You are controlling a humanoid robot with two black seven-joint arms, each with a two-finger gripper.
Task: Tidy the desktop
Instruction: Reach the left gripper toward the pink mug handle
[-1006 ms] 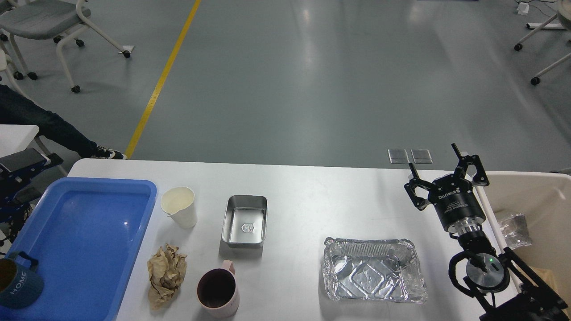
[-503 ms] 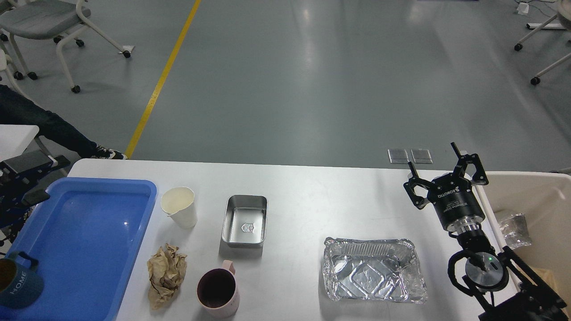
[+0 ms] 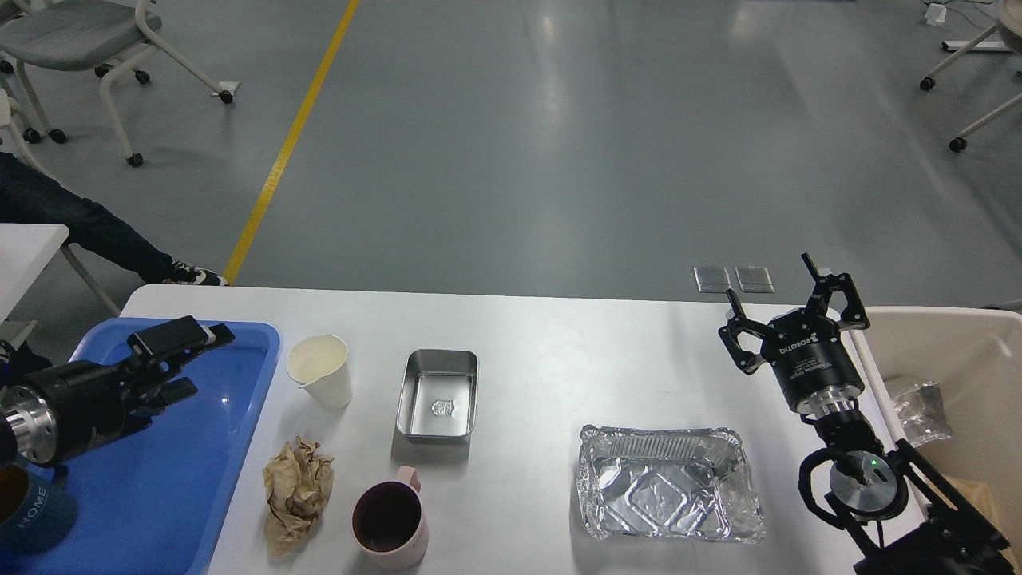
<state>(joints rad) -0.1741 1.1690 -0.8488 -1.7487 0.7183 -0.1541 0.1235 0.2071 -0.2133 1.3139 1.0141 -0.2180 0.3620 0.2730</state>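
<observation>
Desktop point(image 3: 543, 335): white, rounded corners, fills lower half of frame, grey floor beyond. Blue tray point(image 3: 239, 415) at lower left on it; dark blue mug marked HOME point(image 3: 28, 515) sits in tray's bottom-left corner, partly cut by frame edge. Left gripper point(image 3: 196, 359) comes in from left edge, hovers above the tray's upper part, fingers pointing right, seen side-on and dark; cannot tell if spread or closed, nothing visibly held. Paper cup point(image 3: 321, 370) upright just right of tray. Crumpled brown paper point(image 3: 295, 491) below the cup. Pink mug point(image 3: 390, 523) right of the paper, bottom centre, handle up-frame. Steel rectangular tin point(image 3: 438, 396) centre, above the pink mug. Foil tray point(image 3: 667, 493) lower right, crinkled. Right gripper point(image 3: 773, 307) at right, raised over desktop's right edge, fingers spread wide, holding nothing. Beige bin point(image 3: 942, 343) at far right edge, just beside the gripper, crumpled clear wrapper point(image 3: 918, 411) inside.
</observation>
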